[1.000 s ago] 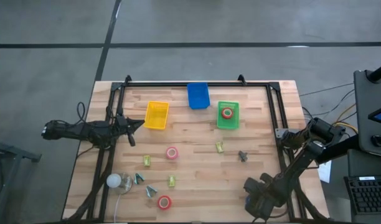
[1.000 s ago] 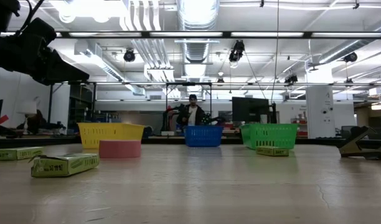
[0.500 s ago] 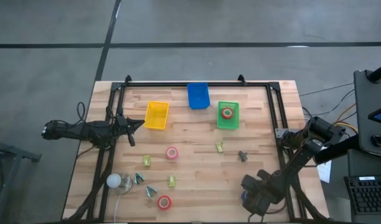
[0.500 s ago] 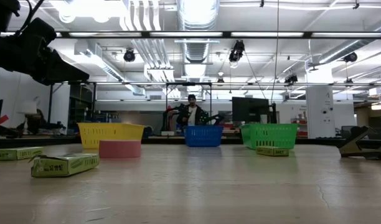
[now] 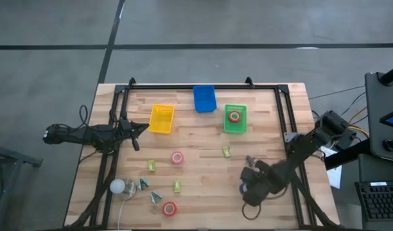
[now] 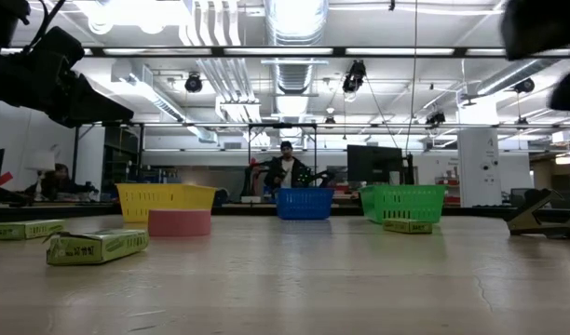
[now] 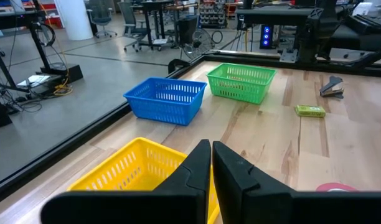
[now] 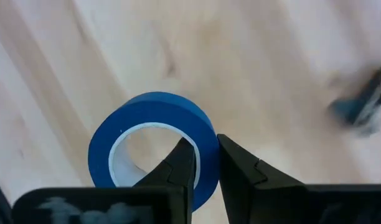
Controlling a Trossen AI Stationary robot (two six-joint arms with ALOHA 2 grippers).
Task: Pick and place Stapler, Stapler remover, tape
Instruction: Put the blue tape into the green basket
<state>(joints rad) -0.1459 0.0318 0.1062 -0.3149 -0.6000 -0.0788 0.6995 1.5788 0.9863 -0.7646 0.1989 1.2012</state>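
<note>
Table (image 5: 203, 138): pale wood planks, black frame
Trays: yellow tray (image 5: 161, 119), blue tray (image 5: 204, 98), green tray (image 5: 235, 122), all lattice-walled
Blue tape (image 8: 152, 146): blue ring, white core
Red tape (image 5: 169, 208): red ring, pale core
Boxes (image 5: 151, 166): yellow-green
Arms: black

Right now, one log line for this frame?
right gripper: shut on blue tape roll, carrying over table | left gripper: shut, idle by yellow basket

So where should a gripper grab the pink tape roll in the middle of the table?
The pink tape roll lies flat with its hole facing up, clear of neighbours. Probably best to come straight down from above and pinch one side of the ring wall, one finger in the core and one outside.
</note>
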